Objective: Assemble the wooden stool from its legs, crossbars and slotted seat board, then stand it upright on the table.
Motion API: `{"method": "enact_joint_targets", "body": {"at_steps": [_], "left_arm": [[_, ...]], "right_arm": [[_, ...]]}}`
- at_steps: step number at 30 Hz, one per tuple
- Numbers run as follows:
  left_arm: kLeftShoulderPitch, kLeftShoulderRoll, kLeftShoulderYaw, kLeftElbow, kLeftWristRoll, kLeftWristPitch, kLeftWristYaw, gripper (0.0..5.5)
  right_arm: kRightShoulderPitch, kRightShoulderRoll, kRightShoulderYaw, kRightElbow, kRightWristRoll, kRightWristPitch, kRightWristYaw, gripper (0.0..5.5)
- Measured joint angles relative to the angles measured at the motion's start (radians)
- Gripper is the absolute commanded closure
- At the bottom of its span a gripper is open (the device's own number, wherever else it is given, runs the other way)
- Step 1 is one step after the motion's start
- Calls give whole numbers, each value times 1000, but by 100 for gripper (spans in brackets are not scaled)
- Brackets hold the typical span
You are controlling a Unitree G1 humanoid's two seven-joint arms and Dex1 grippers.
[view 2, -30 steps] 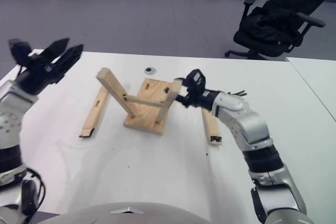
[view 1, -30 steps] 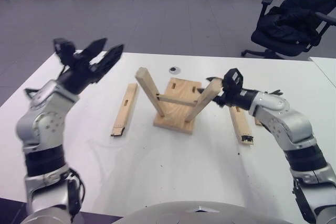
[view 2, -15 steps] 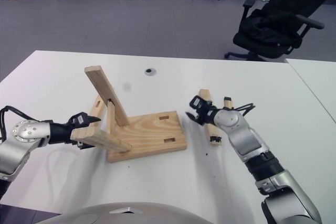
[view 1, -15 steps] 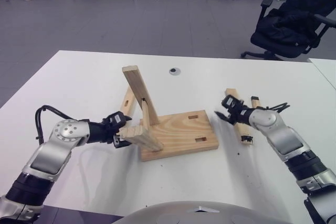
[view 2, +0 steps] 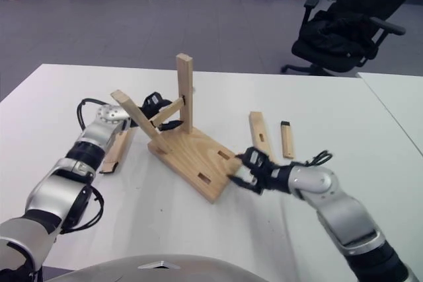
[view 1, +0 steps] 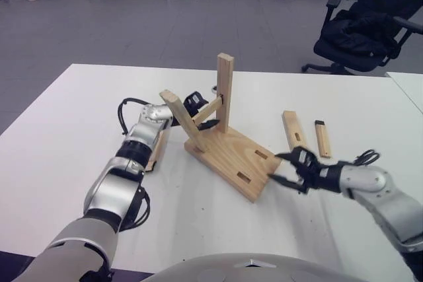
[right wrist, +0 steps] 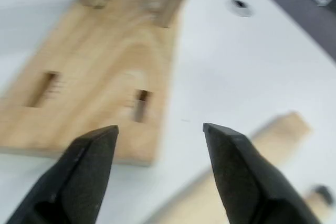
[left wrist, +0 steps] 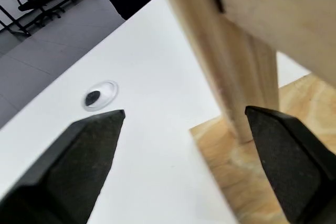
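Pale grainy slotted seat board (view 1: 226, 155) lies on white worktop (view 1: 73, 113); left pincer (view 1: 203, 117) spread wide beside the crossbar (view 1: 210, 106), right pincer (view 1: 278, 168) wide at the board's corner.

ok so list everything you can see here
table: one, white, under it all
seat board: one, light wood, mid-table, two slots empty
fitted legs: two, light wood, standing in the board, one upright, one tilted left
crossbar: one, light wood, joining those legs
loose legs: two, light wood, flat, one right of the board, one left by the left arm
loose bar: one, light wood with a dark end, flat, right of the right loose leg
grommet: one, grey, far side of the table
chair: one, black, on the floor, far right
left gripper: one, black, open, at the fitted legs
right gripper: one, black, open, at the board's near right edge
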Motion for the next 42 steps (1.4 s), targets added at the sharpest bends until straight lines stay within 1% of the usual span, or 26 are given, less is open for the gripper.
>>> {"method": "enact_joint_targets", "body": {"at_steps": [1, 2, 4, 6, 8, 10, 12, 13, 15, 17, 19, 21, 22, 25, 27, 29, 30, 32, 33, 34, 36, 40, 42], "left_arm": [[-8, 75, 25, 23, 4, -40, -1, 126], [3, 147, 54, 22, 3, -69, -11, 126], [54, 234, 87, -12, 0, -99, -41, 126], [187, 272, 101, -168, -28, -88, -102, 126], [307, 287, 79, -325, -30, -81, -132, 126], [428, 319, 47, -523, 4, -58, -154, 126], [514, 347, 16, -698, 7, 23, -178, 126], [528, 344, -4, -732, 26, 51, -174, 126], [527, 299, -51, -704, 98, 65, -116, 126], [489, 189, -82, -625, 126, 64, -27, 126], [436, 104, -91, -539, 157, 56, 63, 126], [387, -3, -85, -437, 162, 54, 178, 126], [371, -23, -82, -408, 163, 50, 201, 126], [336, -53, -73, -332, 170, 18, 271, 126], [342, -48, -65, -356, 167, 2, 275, 126], [395, -15, -28, -476, 149, 13, 273, 126], [443, 25, 5, -549, 140, 34, 274, 126], [521, 52, 57, -668, 100, 93, 274, 126], [536, 52, 65, -692, 91, 100, 274, 126], [576, 44, 91, -773, 38, 160, 274, 126], [601, 30, 107, -861, -6, 217, 275, 126], [656, 13, 100, -940, -9, 282, 285, 126], [663, 3, 93, -962, -9, 305, 286, 126]], "right_arm": [[-63, -6, -43, 69, -24, -21, -31, 246], [-115, -4, -48, 134, -57, -53, -49, 246], [-172, 22, -9, 220, -102, -118, -60, 246], [-226, 95, 74, 358, -148, -200, -56, 246], [-263, 150, 144, 488, -198, -295, -53, 246], [-333, 164, 189, 645, -270, -403, -39, 246], [-400, 164, 242, 768, -311, -497, 42, 246], [-413, 171, 262, 807, -311, -533, 92, 246], [-411, 202, 290, 850, -299, -584, 169, 246], [-404, 226, 299, 849, -275, -604, 209, 246], [-351, 237, 285, 782, -272, -587, 185, 246], [-259, 258, 259, 660, -275, -517, 99, 246], [-233, 272, 250, 619, -277, -483, 66, 246], [-133, 332, 221, 475, -296, -371, -78, 246], [-92, 400, 161, 406, -316, -296, -229, 246], [-95, 417, 2, 332, -301, -231, -355, 246], [-95, 409, -104, 323, -273, -197, -403, 246], [-100, 406, -199, 369, -227, -190, -425, 246], [-100, 403, -219, 390, -225, -189, -430, 246], [-118, 402, -251, 459, -189, -191, -430, 246], [-138, 413, -297, 551, -134, -162, -428, 246], [-131, 474, -316, 595, -69, -116, -431, 246], [-128, 482, -315, 609, -55, -87, -430, 281]]}}
